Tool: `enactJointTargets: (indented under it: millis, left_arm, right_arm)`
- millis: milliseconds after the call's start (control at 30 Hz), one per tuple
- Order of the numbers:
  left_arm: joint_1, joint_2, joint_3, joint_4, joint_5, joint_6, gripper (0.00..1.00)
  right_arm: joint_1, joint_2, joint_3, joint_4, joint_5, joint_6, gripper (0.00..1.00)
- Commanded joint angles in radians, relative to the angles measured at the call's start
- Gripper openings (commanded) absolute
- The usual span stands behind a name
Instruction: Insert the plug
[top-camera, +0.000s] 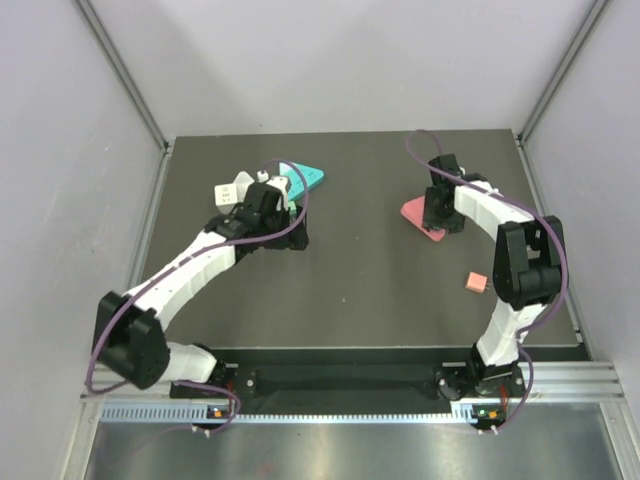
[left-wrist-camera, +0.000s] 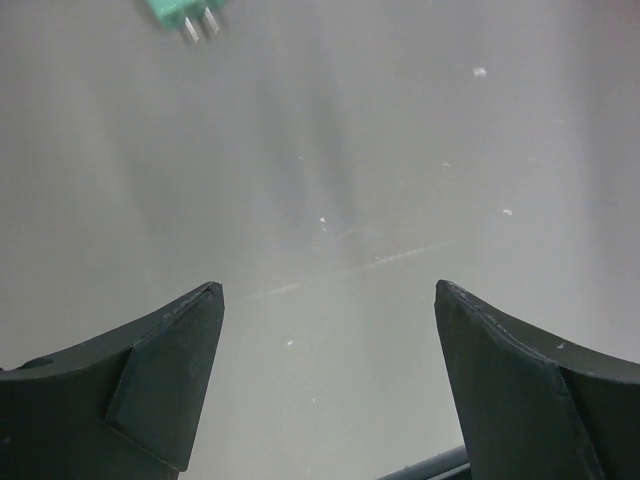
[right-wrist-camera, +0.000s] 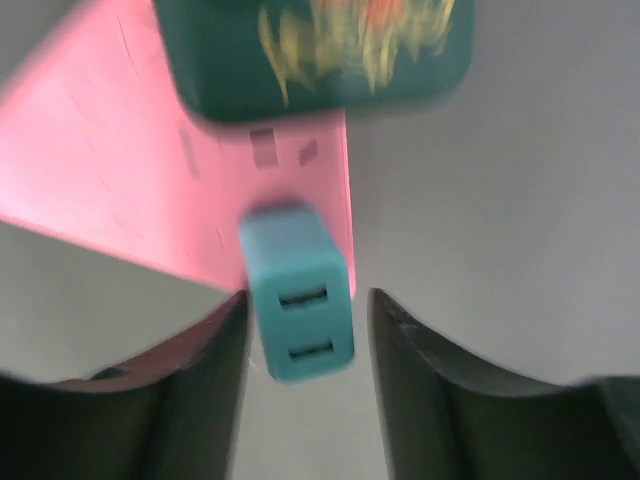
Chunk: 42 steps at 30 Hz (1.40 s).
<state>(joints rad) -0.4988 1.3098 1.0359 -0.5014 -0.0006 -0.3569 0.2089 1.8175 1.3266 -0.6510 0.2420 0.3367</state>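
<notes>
Plug (right-wrist-camera: 297, 295): light-blue block w/ two USB ports facing the right wrist cam. It sits at the edge of the pink socket plate (right-wrist-camera: 120, 170), between the fingers of the R gripper (right-wrist-camera: 308, 295). Near finger looks in contact and the far one shows a thin gap (view is blurred), so the jaws are not clamped on it. A dark green block (right-wrist-camera: 320, 50) w/ yellow markings rests on the plate just beyond the plug.

L gripper (left-wrist-camera: 330, 290): jaws spread wide, nothing between them, over bare table (top-camera: 360, 250). A green connector (left-wrist-camera: 185, 12) w/ metal pins lies ahead.

Top cam: teal wedge (top-camera: 305, 176) and white block (top-camera: 228, 192) lie near the L wrist. A salmon cube (top-camera: 477, 283) sits apart, at the R side.
</notes>
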Motion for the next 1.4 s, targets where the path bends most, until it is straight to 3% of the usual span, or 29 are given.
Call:
enactJointTargets:
  millis: [0, 267, 367, 533, 700, 1033, 1100, 1167, 1200, 1367]
  left_arm:
    - [0.0, 0.098, 0.079, -0.012, -0.042, -0.074, 0.9]
    - [0.002, 0.391, 0.291, -0.032, -0.248, -0.103, 0.79]
    - [0.008, 0.505, 0.354, -0.045, -0.309, -0.091, 0.77]
    - [0.054, 0.649, 0.472, -0.06, -0.26, -0.086, 0.66]
    - [0.072, 0.718, 0.538, -0.042, -0.286, -0.047, 0.68]
    - [0.086, 0.838, 0.615, -0.029, -0.315, 0.004, 0.71]
    - [0.088, 0.841, 0.615, -0.017, -0.302, 0.015, 0.65]
    - [0.088, 0.836, 0.616, -0.023, -0.28, 0.018, 0.53]
    - [0.086, 0.82, 0.615, -0.031, -0.27, 0.013, 0.36]
    - [0.065, 0.7, 0.512, -0.034, -0.13, 0.009, 0.0]
  right_arm:
    - [0.003, -0.049, -0.007, -0.053, -0.035, -0.056, 0.57]
    - [0.001, -0.178, 0.049, -0.09, -0.115, -0.103, 0.98]
    - [0.003, -0.26, 0.026, -0.085, -0.141, -0.126, 1.0]
    - [0.003, -0.404, -0.041, -0.049, -0.239, -0.166, 1.0]
    - [0.003, -0.5, -0.108, 0.043, -0.42, -0.149, 1.0]
    - [0.004, -0.518, -0.129, 0.07, -0.478, -0.149, 0.99]
    - [0.004, -0.521, -0.136, 0.073, -0.478, -0.146, 1.0]
    - [0.006, -0.526, -0.142, 0.08, -0.478, -0.14, 1.0]
    - [0.007, -0.526, -0.151, 0.088, -0.481, -0.137, 1.0]
    - [0.012, -0.509, -0.179, 0.12, -0.532, -0.101, 1.0]
